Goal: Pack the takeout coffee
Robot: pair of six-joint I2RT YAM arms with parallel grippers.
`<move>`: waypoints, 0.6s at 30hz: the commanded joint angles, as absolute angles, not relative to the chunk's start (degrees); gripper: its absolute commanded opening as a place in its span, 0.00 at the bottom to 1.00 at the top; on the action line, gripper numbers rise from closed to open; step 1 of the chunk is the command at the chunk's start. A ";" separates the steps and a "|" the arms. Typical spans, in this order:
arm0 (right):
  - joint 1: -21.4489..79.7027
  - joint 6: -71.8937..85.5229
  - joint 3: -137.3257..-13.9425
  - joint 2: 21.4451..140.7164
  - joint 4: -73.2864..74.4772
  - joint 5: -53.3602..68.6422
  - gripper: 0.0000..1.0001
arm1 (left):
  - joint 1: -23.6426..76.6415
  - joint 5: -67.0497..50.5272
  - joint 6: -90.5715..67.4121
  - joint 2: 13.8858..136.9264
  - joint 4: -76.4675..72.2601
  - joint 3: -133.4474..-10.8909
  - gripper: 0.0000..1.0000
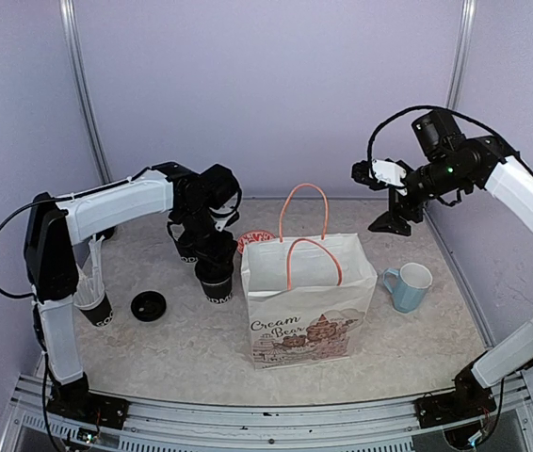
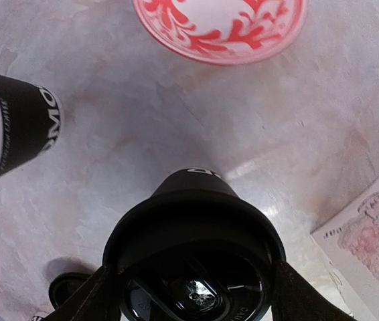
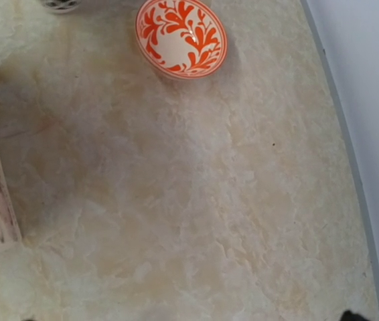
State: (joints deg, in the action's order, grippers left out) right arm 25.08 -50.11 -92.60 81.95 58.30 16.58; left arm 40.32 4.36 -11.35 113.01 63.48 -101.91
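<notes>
Coffee cup (image 1: 217, 285): lidded, upright on the table (image 1: 182, 348), just left of the paper bag (image 1: 309, 301)
Left gripper (image 2: 191, 287): fingers flank the lid's rim and grip it
Right gripper (image 1: 389, 218): spread wide, empty, raised beyond the blue mug (image 1: 410, 287)
</notes>
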 commanded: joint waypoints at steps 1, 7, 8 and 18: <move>24.96 -50.19 -91.59 80.60 57.39 16.48 0.97 | 45.04 4.02 -11.28 106.41 65.42 -96.66 0.68; 24.98 -50.27 -91.95 81.24 57.63 16.74 0.97 | 50.13 3.41 -11.54 100.30 65.40 -88.82 0.68; 24.96 -50.27 -91.94 81.41 57.65 16.91 0.97 | 50.84 3.33 -11.71 99.69 65.66 -87.91 0.69; 24.96 -50.10 -92.40 82.13 57.85 18.04 0.96 | 55.67 4.20 -13.75 99.43 67.36 -84.67 0.82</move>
